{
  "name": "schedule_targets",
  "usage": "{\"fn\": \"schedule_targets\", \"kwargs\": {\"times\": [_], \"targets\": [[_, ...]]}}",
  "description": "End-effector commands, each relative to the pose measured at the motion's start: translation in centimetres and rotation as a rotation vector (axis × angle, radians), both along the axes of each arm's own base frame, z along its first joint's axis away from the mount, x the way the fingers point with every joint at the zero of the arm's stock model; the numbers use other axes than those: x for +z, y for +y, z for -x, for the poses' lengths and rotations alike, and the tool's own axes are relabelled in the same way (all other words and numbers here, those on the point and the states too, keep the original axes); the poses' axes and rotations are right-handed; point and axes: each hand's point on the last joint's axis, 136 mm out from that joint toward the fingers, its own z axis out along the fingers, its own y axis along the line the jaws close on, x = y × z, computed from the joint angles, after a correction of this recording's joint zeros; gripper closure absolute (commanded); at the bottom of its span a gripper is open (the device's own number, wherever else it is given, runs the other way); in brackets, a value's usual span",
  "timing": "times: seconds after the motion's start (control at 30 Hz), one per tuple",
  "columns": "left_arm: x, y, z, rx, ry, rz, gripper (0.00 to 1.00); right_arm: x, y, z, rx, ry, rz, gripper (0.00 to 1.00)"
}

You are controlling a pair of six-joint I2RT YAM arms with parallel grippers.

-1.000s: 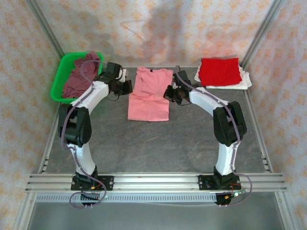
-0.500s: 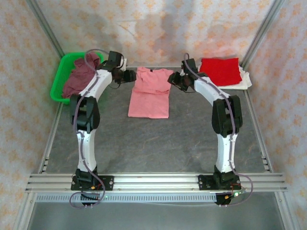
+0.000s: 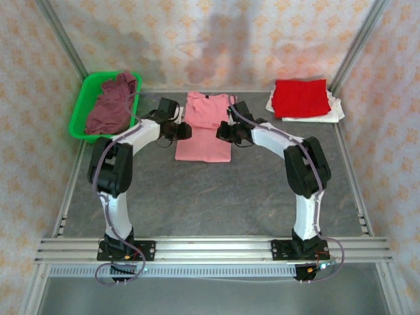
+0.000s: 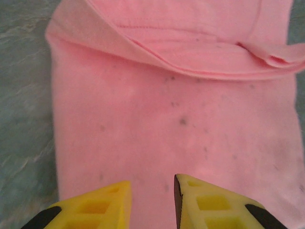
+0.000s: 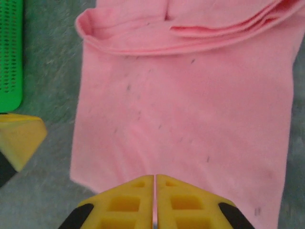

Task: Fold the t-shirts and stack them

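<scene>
Where left fingers hover, pink t-shirt beneath

pink t-shirt: soft matt cloth | basket: perforated green plastic | table: mottled matt

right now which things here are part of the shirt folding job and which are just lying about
Job:
pink t-shirt, partly folded, mid-table
red t-shirt, folded, on top of the white t-shirt
maroon t-shirt, heaped in the green basket

Lying about:
the green basket itself
</scene>
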Motion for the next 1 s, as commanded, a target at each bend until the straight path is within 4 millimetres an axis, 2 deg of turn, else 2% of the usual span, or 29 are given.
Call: {"fn": "schedule_targets", "kwargs": {"times": [0.0, 0.17, 0.3, 0.4, 0.47, 0.57, 0.67, 0.77, 0.87, 0.93, 0.97], "targets": [[2.2, -1.2, -3.7, -0.038, -0.096, 0.029, 0.71, 0.3, 0.6, -2.8, -0.017, -0.065, 0.004, 0.93], [0.1, -1.1, -7.4, -0.041, -0.088, -0.022, 0.71, -1.2, 0.2, -5.3, -0.068, -0.091, 0.032, 0.94], [-0.6, -0.3, -11.1, -0.025, -0.108, -0.048, 0.71, -2.3, -1.0, -7.3, -0.115, -0.091, 0.043, 0.94], [-0.3, 0.8, -13.8, 0.010, -0.123, -0.043, 0.71, -2.8, -2.1, -9.0, -0.149, -0.101, 0.032, 0.93], [1.6, 1.6, -15.2, 0.049, -0.155, -0.027, 0.71, -3.1, -2.9, -10.3, -0.173, -0.107, 0.031, 0.93], [5.6, 2.3, -15.7, 0.094, -0.224, 0.002, 0.70, -2.7, -3.1, -11.5, -0.172, -0.118, 0.021, 0.93], [9.3, 2.4, -14.3, 0.120, -0.280, 0.023, 0.68, -1.3, -3.4, -11.9, -0.170, -0.131, 0.018, 0.93], [10.4, 2.0, -10.7, 0.126, -0.295, 0.041, 0.68, 1.3, -2.6, -10.0, -0.136, -0.139, -0.046, 0.94], [9.5, 0.7, -5.6, 0.095, -0.293, 0.092, 0.70, 3.3, -1.4, -5.7, -0.082, -0.119, -0.096, 0.96], [8.2, -0.4, -2.0, 0.061, -0.274, 0.130, 0.73, 3.7, -0.3, -2.3, -0.033, -0.107, -0.126, 0.97], [7.0, -0.9, -0.3, 0.047, -0.249, 0.155, 0.73, 3.7, 0.1, -0.6, -0.011, -0.091, -0.138, 0.97]]}}
